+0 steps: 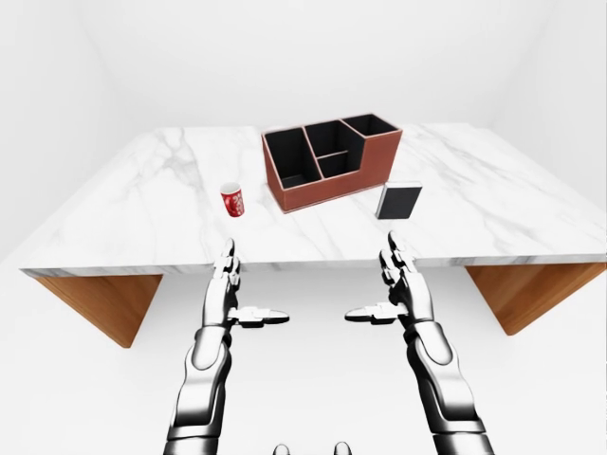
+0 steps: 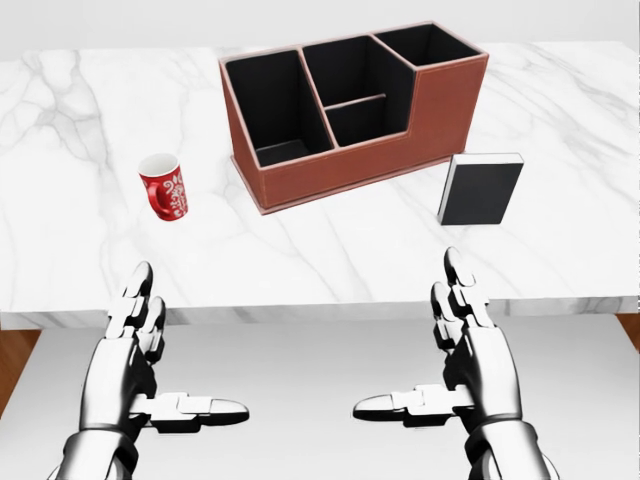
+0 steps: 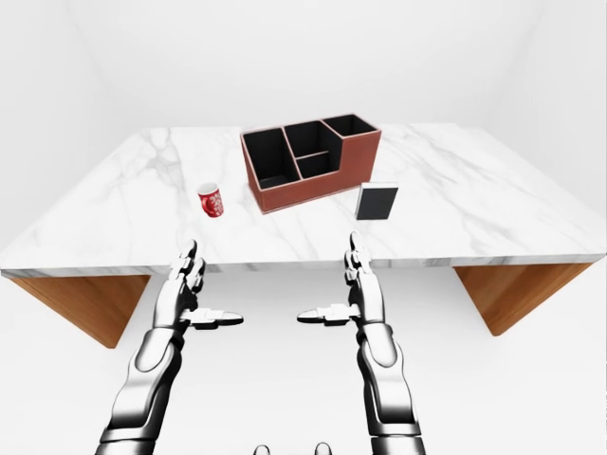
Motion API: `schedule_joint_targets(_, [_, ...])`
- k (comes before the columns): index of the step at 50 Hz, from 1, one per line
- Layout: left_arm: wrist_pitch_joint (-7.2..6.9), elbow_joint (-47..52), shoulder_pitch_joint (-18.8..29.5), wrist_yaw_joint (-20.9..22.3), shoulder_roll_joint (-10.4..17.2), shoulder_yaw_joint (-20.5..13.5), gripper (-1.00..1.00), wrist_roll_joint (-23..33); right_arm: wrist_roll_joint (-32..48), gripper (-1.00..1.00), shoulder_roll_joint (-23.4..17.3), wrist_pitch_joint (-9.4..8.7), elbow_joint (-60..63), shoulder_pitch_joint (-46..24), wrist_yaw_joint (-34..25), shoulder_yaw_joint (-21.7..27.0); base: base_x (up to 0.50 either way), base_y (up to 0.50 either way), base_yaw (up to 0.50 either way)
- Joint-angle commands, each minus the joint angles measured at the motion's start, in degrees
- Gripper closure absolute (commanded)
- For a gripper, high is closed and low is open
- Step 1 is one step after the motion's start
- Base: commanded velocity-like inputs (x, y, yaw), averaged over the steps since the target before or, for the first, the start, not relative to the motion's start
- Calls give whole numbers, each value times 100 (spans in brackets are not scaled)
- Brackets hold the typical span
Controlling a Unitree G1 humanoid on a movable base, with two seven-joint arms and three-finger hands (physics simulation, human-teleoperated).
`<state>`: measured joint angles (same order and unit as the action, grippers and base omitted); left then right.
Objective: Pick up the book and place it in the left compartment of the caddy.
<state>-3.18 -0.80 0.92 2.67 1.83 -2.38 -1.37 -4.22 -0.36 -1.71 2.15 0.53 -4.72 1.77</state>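
Observation:
A black book with a white page edge lies on the marble table, to the right of the caddy. The brown caddy has several black compartments; its left compartment is open and holds nothing I can see. My left hand and right hand are both open and empty, held at the table's near edge, apart from the book. The right hand is below the book in the head view.
A red mug with a white pattern stands on the table left of the caddy. The table's near edge runs just below my fingertips. Wooden table supports show at both sides in the left-eye view.

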Motion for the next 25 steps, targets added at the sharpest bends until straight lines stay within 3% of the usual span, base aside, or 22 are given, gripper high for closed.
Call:
schedule_joint_targets(1, [-6, 23, -7, 89, -42, 18, -100, -1, 7, -98, -63, -49, -14, -27, -33, 21, 43, -34, 0])
schedule_joint_targets(9, [-113, 112, -21, 149, -37, -24, -100, -114, 30, -98, -68, -68, -84, -63, 25, 52, 48, -19, 0])
schedule_joint_targets(25, [-79, 144, -77, 194, -50, 18, -100, -58, 368, -99, -69, 66, -188, -42, 139, -29, 50, -2, 0])
